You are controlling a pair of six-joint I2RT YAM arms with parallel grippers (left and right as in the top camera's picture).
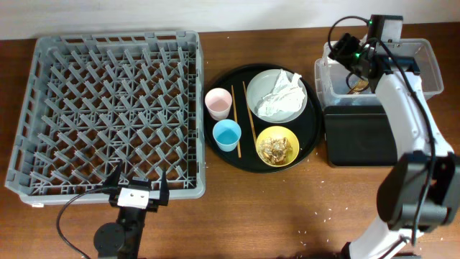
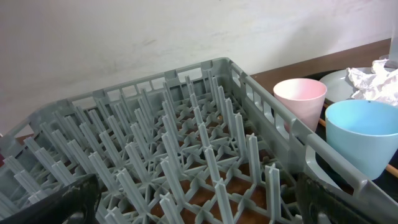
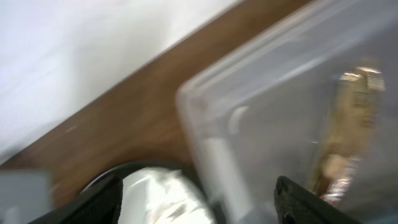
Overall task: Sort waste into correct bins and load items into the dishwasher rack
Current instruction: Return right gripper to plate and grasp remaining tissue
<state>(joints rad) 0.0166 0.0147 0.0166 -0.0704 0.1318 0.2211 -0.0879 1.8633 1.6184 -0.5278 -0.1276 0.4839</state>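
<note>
Overhead view shows the right gripper [image 3: 199,202] above the clear tub [image 1: 431,72], jaws wide and empty, snack wrapper [image 1: 358,85] lying inside; waste sorting appears in hand, and the next move likely calls for grasping the crumpled napkin [image 1: 282,93] on the plate [image 1: 261,80].

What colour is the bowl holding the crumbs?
Yellow. The bowl shows best in the overhead view.

Our left end effector [image 1: 139,183] points forward, fingers wide apart, left arm [image 1: 118,234] tucked right behind it. Our right end effector [image 1: 348,52] is spread too, right arm [image 1: 411,137] stretched long behind it.
</note>
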